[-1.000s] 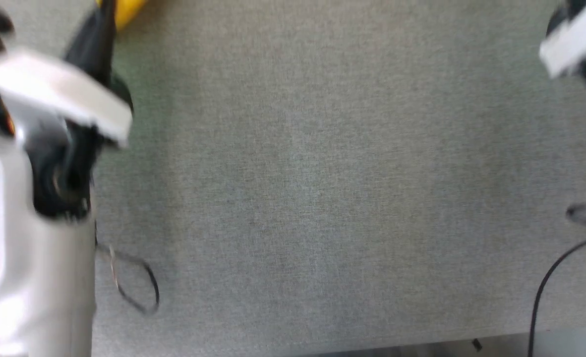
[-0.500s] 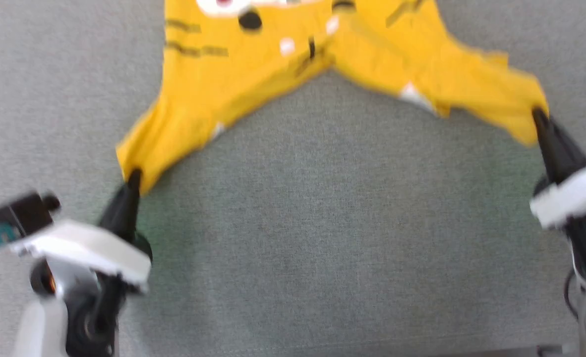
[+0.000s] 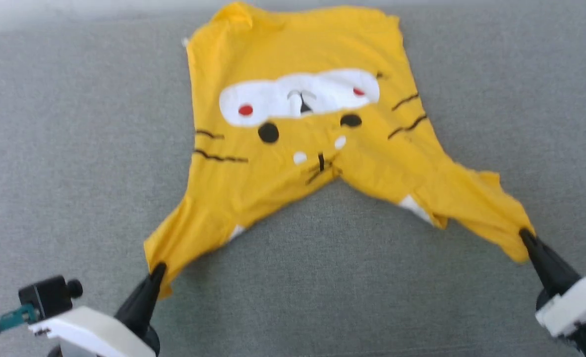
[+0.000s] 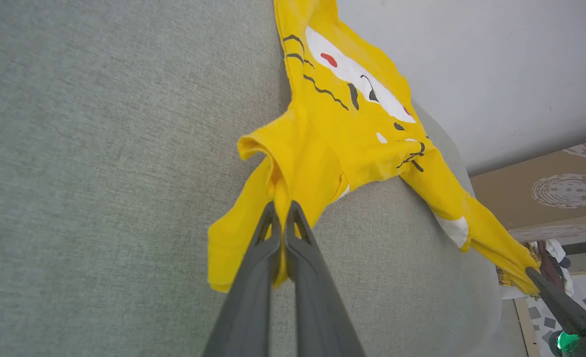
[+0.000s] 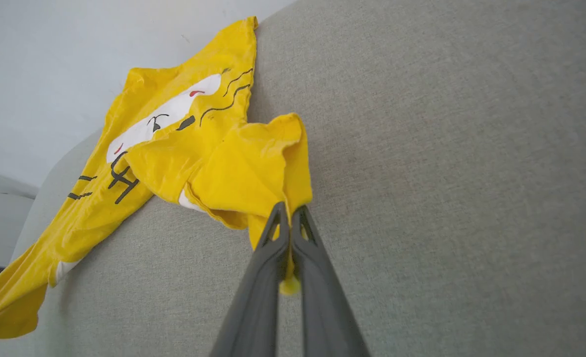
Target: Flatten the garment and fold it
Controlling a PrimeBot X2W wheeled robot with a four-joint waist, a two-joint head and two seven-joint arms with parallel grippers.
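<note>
The shirt is lying print-up on the grey surface, its far part resting flat and its near edge forming an upside-down V. The left gripper is clamping the near left corner, and the right gripper is clamping the near right corner.

1. A surface covered in grey woven fabric is shown; its edge is rounded in the left wrist view.
2. A yellow shirt is spread on it, print side up.
3. A white patch, red dots, black eyes and black stripes are printed on the shirt.
4. Its two near corners are drawn out left and right, so the near edge forms an upside-down V with wrinkles at its peak.
</note>
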